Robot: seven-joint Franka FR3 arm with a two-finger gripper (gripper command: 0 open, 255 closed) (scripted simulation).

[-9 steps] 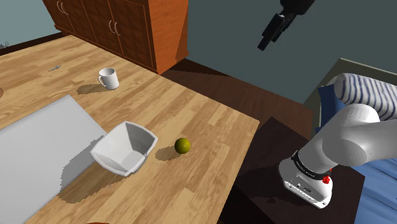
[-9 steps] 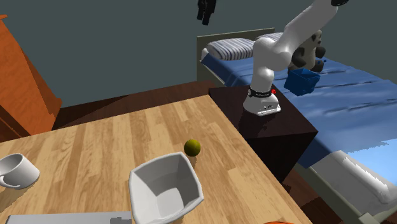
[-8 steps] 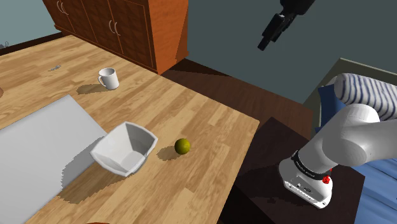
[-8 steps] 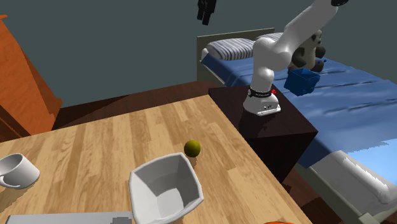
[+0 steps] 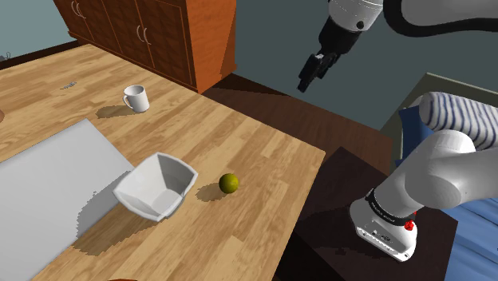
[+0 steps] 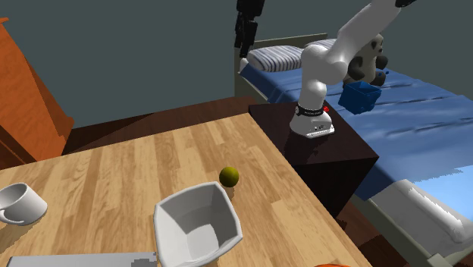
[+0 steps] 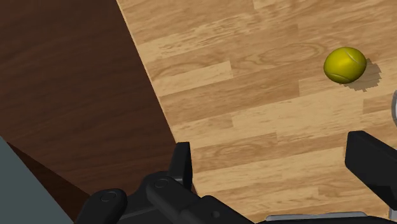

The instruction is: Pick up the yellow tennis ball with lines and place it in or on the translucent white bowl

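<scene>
The yellow-green tennis ball [image 5: 229,183] [image 6: 229,176] [image 7: 345,65] rests on the wooden table, just beside the white bowl [image 5: 156,187] [image 6: 197,226]. The bowl sits tilted on the table, its open side up. My black gripper [image 5: 307,81] [image 6: 242,45] hangs high in the air, well above and beyond the table's far edge, apart from both things. In the wrist view its two fingers [image 7: 182,163] stand wide apart with nothing between them, and the ball lies far ahead of the gripper [image 7: 273,162].
A white mug [image 5: 136,98] [image 6: 20,203] stands further along the table, and a grey mat [image 5: 48,184] lies beside the bowl. A wooden cabinet [image 5: 152,32] stands behind the table. My stand [image 6: 318,148] sits by the table's edge, with a blue bed [image 6: 409,121] behind it.
The gripper has come down and moved toward the shoulder view's left, closer to the table. The ball, bowl and mug have stayed put.
</scene>
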